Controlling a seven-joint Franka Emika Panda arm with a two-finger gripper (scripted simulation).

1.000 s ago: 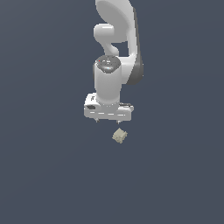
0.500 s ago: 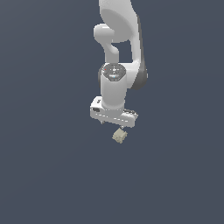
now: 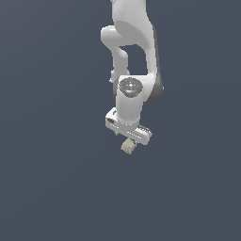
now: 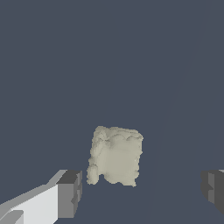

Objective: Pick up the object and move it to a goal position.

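We count one arm [image 3: 134,56], one gripper [image 4: 140,192] with two dark fingertips [image 4: 70,192], and one tan lumpy object [image 4: 116,155] between them.

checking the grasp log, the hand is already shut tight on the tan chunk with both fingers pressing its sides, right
Not quite. The hand is open, not shut on the tan chunk. The wrist view shows the fingers spread wide, with clear gaps between each one and the chunk, so neither touches its sides. The chunk does lie between them, closer to one finger than the other.
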